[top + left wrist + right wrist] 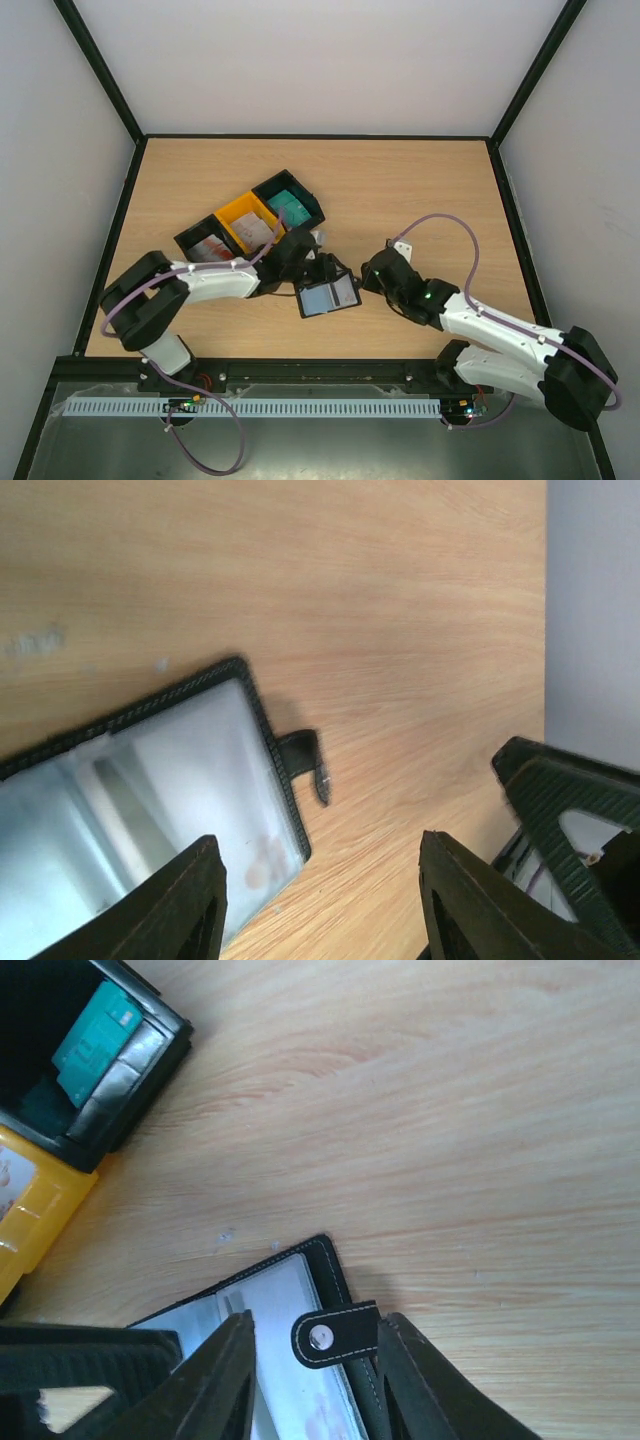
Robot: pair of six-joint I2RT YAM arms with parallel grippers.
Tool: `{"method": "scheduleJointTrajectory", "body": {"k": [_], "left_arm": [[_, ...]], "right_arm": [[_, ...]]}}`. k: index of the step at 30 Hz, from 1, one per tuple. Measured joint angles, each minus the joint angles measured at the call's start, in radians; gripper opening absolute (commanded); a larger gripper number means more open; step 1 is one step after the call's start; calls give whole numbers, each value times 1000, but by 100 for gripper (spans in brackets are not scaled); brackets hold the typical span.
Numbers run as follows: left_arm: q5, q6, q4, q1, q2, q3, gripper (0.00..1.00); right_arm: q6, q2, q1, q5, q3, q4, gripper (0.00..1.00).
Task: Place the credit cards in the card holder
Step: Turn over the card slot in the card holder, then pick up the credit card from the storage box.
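Card holder's (285,1295) strap (337,1336) inside spread right gripper (318,1320); left gripper (320,845) spread above its corner.

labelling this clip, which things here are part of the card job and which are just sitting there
Part of the job:
card holder, lying open
teal cards
grey-white cards
red-and-white cards

Just there, only storing the cards:
yellow bin
right black bin
left black bin
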Motion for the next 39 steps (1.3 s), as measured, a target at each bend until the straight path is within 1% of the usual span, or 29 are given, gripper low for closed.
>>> {"method": "scheduleJointTrajectory", "body": {"k": [3,4,6,9,12,15,18,22,26,30,32,34,36,39], "left_arm": [[-69,85,-129,-1,-69,69,65],[-95,116,-171,-1,-102,90,70],[-155,180,-265,-1,-174,126,77],[-255,269,-399,-1,-284,156,80],[-365,346,-531,0,-384,178,80],[-446,411,-627,2,-435,196,78],[-497,486,-688,10,-449,208,71],[-523,568,-737,50,-389,259,67],[-482,637,-739,150,-267,327,65],[-425,715,-754,276,-157,366,53],[-401,752,-766,326,-119,376,45],[-379,796,-784,370,-70,396,41],[-372,827,-797,401,-19,422,41],[-380,877,-832,428,80,487,47]], "right_arm": [[-34,-19,0,4,50,-54,42],[-45,-23,0,2,66,-65,43],[-62,-26,0,-14,93,-85,46],[-77,-27,0,-53,112,-100,49],[-87,-29,0,-105,116,-101,50],[-87,-27,0,-156,116,-98,51],[-70,-21,0,-206,116,-71,52],[-42,8,0,-250,116,-2,52],[-14,83,0,-269,117,72,52],[14,171,0,-278,118,166,52],[20,215,0,-287,123,205,51],[19,274,0,-301,140,238,49],[11,338,0,-309,166,267,47],[-4,403,0,-316,192,296,46]]}}
